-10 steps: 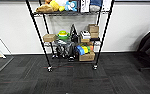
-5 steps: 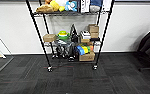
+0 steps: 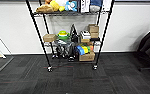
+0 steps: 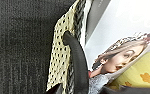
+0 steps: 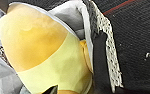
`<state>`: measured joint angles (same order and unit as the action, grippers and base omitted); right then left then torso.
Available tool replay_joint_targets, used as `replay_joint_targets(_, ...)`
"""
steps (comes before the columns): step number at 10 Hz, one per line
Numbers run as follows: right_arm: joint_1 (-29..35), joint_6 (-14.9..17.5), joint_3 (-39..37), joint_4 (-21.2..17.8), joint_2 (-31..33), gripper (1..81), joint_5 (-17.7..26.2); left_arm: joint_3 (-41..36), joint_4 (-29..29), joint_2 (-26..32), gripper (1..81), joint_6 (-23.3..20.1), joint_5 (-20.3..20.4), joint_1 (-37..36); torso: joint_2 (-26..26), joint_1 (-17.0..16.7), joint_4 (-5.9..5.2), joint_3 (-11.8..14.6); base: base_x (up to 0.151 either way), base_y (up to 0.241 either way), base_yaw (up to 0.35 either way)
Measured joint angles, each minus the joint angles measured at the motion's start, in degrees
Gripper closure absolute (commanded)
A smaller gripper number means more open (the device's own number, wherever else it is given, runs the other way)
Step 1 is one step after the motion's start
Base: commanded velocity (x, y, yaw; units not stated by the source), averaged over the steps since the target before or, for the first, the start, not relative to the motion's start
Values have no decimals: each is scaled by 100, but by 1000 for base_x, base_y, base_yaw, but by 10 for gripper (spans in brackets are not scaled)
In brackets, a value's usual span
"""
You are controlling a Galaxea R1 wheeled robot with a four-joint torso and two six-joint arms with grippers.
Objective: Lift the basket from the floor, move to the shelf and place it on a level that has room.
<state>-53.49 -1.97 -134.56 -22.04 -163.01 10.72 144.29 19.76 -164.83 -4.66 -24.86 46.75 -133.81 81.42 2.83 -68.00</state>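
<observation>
we face the shelf, the black wire rack standing on the dark carpet floor on its small casters, against a white wall. its visible tiers are crowded: plush toys on the higher one, cardboard boxes and other small goods lower down.

the basket shows close in both wrist views, with carpet behind it. in the left wrist view we see its cream woven wall, the dark rim and a dark loop handle, and inside it a picture book with a drawn face on the cover. in the right wrist view the same woven wall holds a large yellow plush on grey cloth. we judge the basket is carried between the two arms, but we cannot tell whether either tool is wide, narrow or closed on a handle.

for this step, we should keep both ends of the basket level so the book and plush stay in, and square up on the rack's middle. we should look for a tier with free room; those in sight look full.

against the picture half a second back, the rack sits in the same place in the head view, so we are barely moving, if at all.
</observation>
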Motion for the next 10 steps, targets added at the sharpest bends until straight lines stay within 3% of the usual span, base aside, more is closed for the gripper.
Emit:
replay_joint_targets(3,-15,0,124,-234,26,10,-79,17,68,-5,10,0,0,0,0,0,0,0,0,0,0)
replay_joint_targets(9,-30,0,568,-243,227,10,-157,-79,107,46,10,0,-22,21,0,0,0,0,0,0,0)
replay_joint_targets(10,-30,0,716,-240,317,10,-184,-134,88,102,811,-68,0,40,0,0,0,0,0,0,0)
